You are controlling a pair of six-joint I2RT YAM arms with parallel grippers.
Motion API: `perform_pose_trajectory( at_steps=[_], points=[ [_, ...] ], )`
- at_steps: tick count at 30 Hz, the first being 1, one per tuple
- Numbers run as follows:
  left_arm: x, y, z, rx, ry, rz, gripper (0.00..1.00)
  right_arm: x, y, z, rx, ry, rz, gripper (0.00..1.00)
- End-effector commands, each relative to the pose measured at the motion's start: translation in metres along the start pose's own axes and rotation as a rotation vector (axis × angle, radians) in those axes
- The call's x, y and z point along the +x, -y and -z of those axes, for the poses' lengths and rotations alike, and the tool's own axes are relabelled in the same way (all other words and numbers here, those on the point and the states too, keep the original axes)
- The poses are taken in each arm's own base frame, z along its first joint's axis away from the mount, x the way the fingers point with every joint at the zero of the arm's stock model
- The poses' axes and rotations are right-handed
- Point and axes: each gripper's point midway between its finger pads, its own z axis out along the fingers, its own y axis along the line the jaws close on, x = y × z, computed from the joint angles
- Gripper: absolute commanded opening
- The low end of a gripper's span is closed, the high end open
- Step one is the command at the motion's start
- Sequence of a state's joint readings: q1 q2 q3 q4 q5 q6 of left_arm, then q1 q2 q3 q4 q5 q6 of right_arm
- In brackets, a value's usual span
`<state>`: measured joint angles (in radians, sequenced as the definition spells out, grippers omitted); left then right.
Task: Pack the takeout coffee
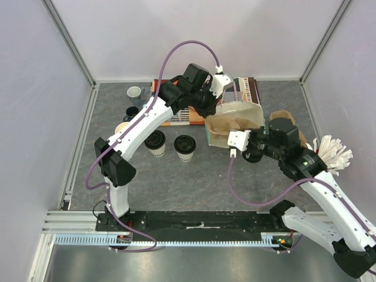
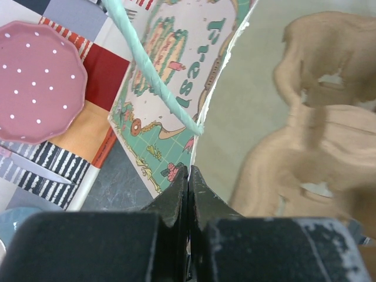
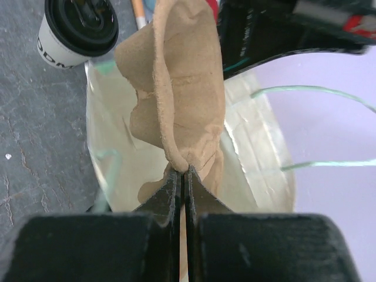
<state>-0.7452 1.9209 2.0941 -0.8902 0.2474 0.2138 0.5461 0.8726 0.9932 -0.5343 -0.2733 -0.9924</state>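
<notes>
Two cream-white paper cups with black lids (image 1: 155,143) (image 1: 184,147) stand upright at the table's middle; one shows in the right wrist view (image 3: 79,26). A paper bag (image 1: 235,120) with a printed outside and light-green string handles lies open to their right. My left gripper (image 1: 214,104) is shut on the bag's rim (image 2: 202,111), its jaws (image 2: 188,171) pinching the wall's edge. My right gripper (image 1: 249,145) is shut on a brown pulp cup carrier (image 3: 182,88) and holds it in the bag's mouth (image 3: 252,153). The carrier also shows in the left wrist view (image 2: 317,135).
A light blue mug (image 1: 135,93), a navy mug (image 1: 130,113) and a cream one (image 1: 121,127) stand at back left. A striped printed mat (image 1: 182,116) with a pink plate (image 2: 35,82) lies behind the bag. A bunch of white utensils (image 1: 332,153) lies right. More brown pulp (image 1: 283,116) sits beside the bag.
</notes>
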Motion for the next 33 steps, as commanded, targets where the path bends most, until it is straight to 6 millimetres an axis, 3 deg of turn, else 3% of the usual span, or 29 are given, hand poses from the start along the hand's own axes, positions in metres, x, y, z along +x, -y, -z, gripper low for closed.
perform_pose_trajectory(
  at_steps=[1,13,18,21,24,28,33],
  points=[
    [-0.015,0.011,0.026,0.031,0.042,0.095,0.02,-0.046,0.023,0.038,0.059,0.138,0.022,0.0],
    [-0.025,0.054,0.069,0.198,0.101,0.138,0.02,-0.104,0.069,0.116,0.283,0.301,0.029,0.0],
    [-0.02,0.088,0.093,0.286,0.107,0.085,0.02,-0.139,0.091,0.155,0.381,0.424,0.022,0.0],
    [-0.011,0.115,0.105,0.337,0.08,0.034,0.02,-0.144,0.1,0.167,0.425,0.431,0.0,0.0],
    [0.009,0.137,0.109,0.381,0.034,0.002,0.02,-0.143,0.109,0.175,0.474,0.423,-0.022,0.0],
    [0.042,0.143,0.109,0.415,-0.069,0.028,0.02,-0.143,0.114,0.178,0.496,0.417,-0.027,0.0],
    [0.062,0.146,0.114,0.426,-0.133,0.047,0.02,-0.133,0.114,0.156,0.461,0.375,-0.041,0.0]
  ],
)
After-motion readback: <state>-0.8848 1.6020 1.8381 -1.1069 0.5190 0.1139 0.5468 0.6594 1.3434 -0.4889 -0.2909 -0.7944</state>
